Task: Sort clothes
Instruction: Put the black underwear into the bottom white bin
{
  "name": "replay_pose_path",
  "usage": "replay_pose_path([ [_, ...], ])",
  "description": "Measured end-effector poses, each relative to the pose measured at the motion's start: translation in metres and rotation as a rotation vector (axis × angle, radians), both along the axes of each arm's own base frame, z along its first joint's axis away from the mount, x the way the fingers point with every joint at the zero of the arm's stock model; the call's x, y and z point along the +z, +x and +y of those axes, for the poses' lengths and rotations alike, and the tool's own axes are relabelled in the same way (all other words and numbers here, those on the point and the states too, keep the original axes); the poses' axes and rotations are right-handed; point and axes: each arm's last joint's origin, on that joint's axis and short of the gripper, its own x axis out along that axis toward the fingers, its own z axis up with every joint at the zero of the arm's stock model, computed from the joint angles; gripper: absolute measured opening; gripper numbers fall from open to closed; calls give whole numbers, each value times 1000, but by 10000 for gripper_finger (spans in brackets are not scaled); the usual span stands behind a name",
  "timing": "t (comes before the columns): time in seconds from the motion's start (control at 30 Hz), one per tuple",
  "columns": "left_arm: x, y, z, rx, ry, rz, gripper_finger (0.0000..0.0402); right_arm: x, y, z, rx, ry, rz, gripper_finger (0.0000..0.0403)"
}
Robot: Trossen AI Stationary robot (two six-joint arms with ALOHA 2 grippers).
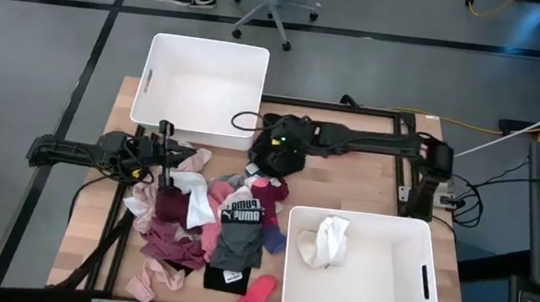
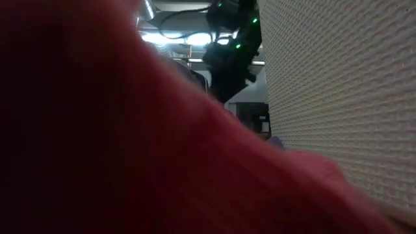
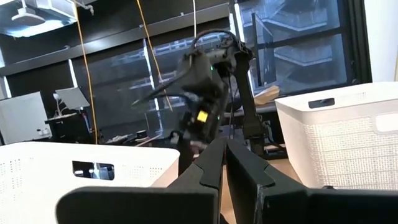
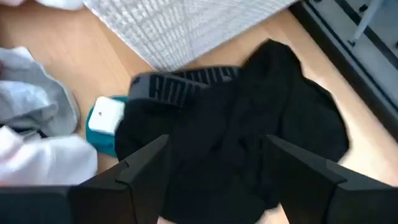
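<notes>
Two arms: both dark, reaching in over the wooden table (image 1: 367,186) from opposite side edges.
Right gripper (image 4: 214,163): fingers spread wide, hanging just above a crumpled black soft garment (image 4: 261,118) near the table's middle, beside the far white plastic bin (image 1: 199,85).
Left gripper (image 3: 225,163): fingers pressed together, nothing between them, near the left edge by the heap.
Clothes heap (image 1: 207,227): pink, maroon, white and grey pieces, one lettered PUMA, along the near edge's left half.
Near white plastic bin (image 1: 406,294): near right corner, holding one white garment (image 1: 326,240).
</notes>
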Motion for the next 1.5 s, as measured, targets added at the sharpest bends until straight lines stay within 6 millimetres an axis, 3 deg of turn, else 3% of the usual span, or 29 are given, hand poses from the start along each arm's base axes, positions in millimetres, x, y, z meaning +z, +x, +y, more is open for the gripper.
replay_pose_path([
  [0.2,0,0,0,0,0,-1,11,-27,11,-5,-12,4,42,254],
  [0.5,0,0,0,0,0,2,11,-65,17,-30,-77,41,95,254],
  [0.87,0,0,0,3,11,2,11,-96,20,-45,-94,96,139,254],
  [1.07,-1,0,0,2,7,9,11,-97,22,-45,-85,94,127,245],
  [1.23,-1,0,0,1,6,9,11,-98,22,-46,-68,86,131,186],
  [1.5,-1,0,0,1,3,8,11,-98,22,-45,-4,35,164,25],
])
